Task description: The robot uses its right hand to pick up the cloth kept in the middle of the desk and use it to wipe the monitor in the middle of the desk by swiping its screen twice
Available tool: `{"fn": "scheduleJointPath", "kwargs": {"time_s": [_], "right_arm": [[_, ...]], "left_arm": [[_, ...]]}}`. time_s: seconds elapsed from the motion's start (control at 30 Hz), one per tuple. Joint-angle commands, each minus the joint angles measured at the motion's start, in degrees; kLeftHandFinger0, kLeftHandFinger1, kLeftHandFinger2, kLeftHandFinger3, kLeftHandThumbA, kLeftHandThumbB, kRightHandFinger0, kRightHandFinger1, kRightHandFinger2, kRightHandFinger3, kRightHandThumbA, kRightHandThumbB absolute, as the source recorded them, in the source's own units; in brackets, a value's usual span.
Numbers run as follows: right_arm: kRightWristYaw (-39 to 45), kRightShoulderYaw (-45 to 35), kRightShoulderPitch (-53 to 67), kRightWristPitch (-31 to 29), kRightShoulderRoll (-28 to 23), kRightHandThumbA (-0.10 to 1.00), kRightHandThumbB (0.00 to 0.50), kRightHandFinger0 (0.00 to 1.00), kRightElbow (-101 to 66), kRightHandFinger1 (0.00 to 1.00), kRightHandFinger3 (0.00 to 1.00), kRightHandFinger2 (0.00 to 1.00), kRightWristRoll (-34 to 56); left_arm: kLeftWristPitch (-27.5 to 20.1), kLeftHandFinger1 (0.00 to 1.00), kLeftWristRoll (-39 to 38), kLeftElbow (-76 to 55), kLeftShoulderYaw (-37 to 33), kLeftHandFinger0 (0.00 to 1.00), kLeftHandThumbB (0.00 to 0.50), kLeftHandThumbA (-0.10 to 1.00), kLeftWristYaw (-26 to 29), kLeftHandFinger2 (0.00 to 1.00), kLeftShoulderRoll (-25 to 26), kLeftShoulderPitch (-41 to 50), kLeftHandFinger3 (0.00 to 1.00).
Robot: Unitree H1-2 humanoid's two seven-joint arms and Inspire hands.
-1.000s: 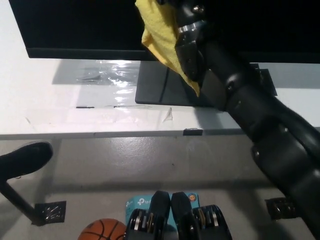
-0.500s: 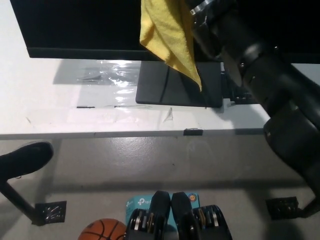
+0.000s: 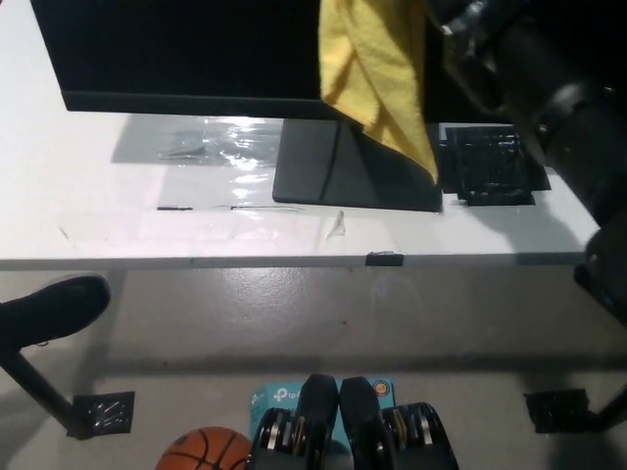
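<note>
White and long, the desk (image 3: 118,215) runs across the room with grey floor below it, an orange basketball (image 3: 201,450) down by the robot's feet and a dark shoe (image 3: 49,308) at the left edge. On the desk stands the wide black flat-screen monitor (image 3: 186,49) on its dark grey rectangular base (image 3: 333,176), with a black ribbed tray (image 3: 488,162) just beside that base.

From where I stand, the soft yellow cloth (image 3: 377,73) hangs in front of the lower middle part of the screen, its loose corner drooping over the base. The black right hand (image 3: 470,24) is mostly cut off at the top edge; the cloth dangles from it, so it seems closed on the fabric, though the fingers themselves are not visible. The white left hand is not in sight.

Compared with a second ago, the cloth and the arm sit further right along the screen, more than the slight camera shift explains. I would judge that a sideways swipe is under way, so the wiping has begun; whether this is the first or second pass I cannot tell.
</note>
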Motion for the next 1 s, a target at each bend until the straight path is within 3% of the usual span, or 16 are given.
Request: {"fn": "scheduleJointPath", "kwargs": {"time_s": [0.0, 0.03, 0.07, 0.13, 0.17, 0.2, 0.3, 0.33, 0.5, 0.67, 0.8, 0.83, 0.93, 0.97], "right_arm": [[0.3, -0.8, 0.4, -0.3, -6.9, -0.1, 0.085, 0.0, -0.8, 0.0, 0.08, 0.19, -0.9], [0.4, -1.3, 1.2, -0.6, -7.9, -0.1, 0.127, 0.0, -1.1, 0.0, 0.05, 0.19, -0.5], [0.8, -1.6, 1.8, -0.5, -8.7, -0.1, 0.105, 0.0, -1.5, 0.0, 0.03, 0.2, -0.5], [0.0, -1.3, 3.1, 0.1, -11.1, -0.1, 0.088, 0.0, -2.3, 0.0, 0.15, 0.34, -1.6], [-0.2, -1.5, 3.6, -0.5, -12.0, -0.1, 0.078, 0.0, -2.3, 0.0, 0.19, 0.35, -1.5], [0.0, -1.8, 4.1, -0.5, -12.7, -0.1, 0.065, 0.0, -2.6, 0.0, 0.31, 0.4, -1.5], [0.0, -2.9, 6.5, -0.8, -16.3, -0.1, 0.068, 0.0, -4.2, 0.01, 0.52, 0.45, -1.1], [-0.3, -3.2, 7.2, -0.8, -17.5, -0.1, 0.044, 0.0, -4.8, 0.0, 0.51, 0.44, -1.2], [-0.1, -5.3, 9.1, -0.7, -20.0, -0.1, 0.052, 0.0, -6.2, 0.0, 0.43, 0.41, -0.7], [2.4, -8.0, 9.8, -0.2, -22.4, -0.1, 0.016, 0.0, -9.8, 0.0, 0.48, 0.44, -1.0], [3.5, -9.0, 9.9, 0.5, -22.0, -0.1, 0.029, 0.0, -11.3, 0.0, 0.5, 0.43, -1.8], [3.1, -8.9, 9.9, 1.9, -21.7, -0.1, 0.058, 0.0, -11.6, 0.0, 0.5, 0.42, -2.5], [4.6, -9.6, 10.2, 0.6, -21.3, -0.1, 0.025, 0.0, -12.5, 0.0, 0.53, 0.45, -1.9], [2.8, -9.4, 9.8, -0.1, -20.7, -0.1, 0.04, 0.0, -11.5, 0.0, 0.53, 0.45, -2.3]], "left_arm": [[-1.8, 0.71, -0.2, 0.3, 0.9, 0.75, 0.12, 0.72, 0.1, 0.83, 1.0, 0.7, 1.0], [-1.5, 0.7, -0.1, 0.1, 0.9, 0.74, 0.118, 0.72, 0.2, 0.83, 0.9, 0.8, 1.0], [-1.5, 0.7, 0.0, 0.2, 0.9, 0.74, 0.118, 0.72, 0.3, 0.83, 0.8, 0.8, 1.0], [-1.3, 0.71, -0.2, 0.6, 1.2, 0.75, 0.132, 0.72, 0.4, 0.84, 0.6, 0.9, 1.0], [-1.7, 0.7, -0.4, 1.3, 1.3, 0.75, 0.146, 0.73, 0.4, 0.83, 0.5, 0.9, 1.0], [-1.8, 0.7, -0.4, 1.6, 1.3, 0.75, 0.14, 0.73, 0.4, 0.83, 0.5, 0.9, 1.0], [-1.5, 0.7, 0.0, 1.1, 1.2, 0.75, 0.127, 0.72, 0.6, 0.82, 0.4, 1.3, 1.0], [-1.5, 0.71, 0.1, 0.6, 1.1, 0.76, 0.127, 0.72, 0.6, 0.83, 0.5, 1.5, 1.0], [-0.8, 0.72, 0.5, 0.1, 1.3, 0.78, 0.133, 0.76, 0.6, 0.84, 0.9, 2.1, 1.0], [0.1, 0.73, 0.2, -1.2, 1.3, 0.8, 0.123, 0.74, -0.1, 0.85, 0.8, 2.0, 1.0], [-0.9, 0.72, 0.4, -0.4, 1.3, 0.78, 0.134, 0.76, 0.1, 0.84, 0.9, 2.1, 1.0], [0.1, 0.72, 0.2, -1.8, 1.5, 0.78, 0.12, 0.75, -0.2, 0.84, 0.9, 2.5, 1.0], [0.8, 0.72, 0.0, -2.3, 1.6, 0.77, 0.122, 0.74, -0.2, 0.85, 0.9, 2.6, 1.0], [0.3, 0.71, 0.1, -2.0, 1.6, 0.77, 0.123, 0.74, 0.0, 0.85, 0.8, 2.6, 1.0]]}}
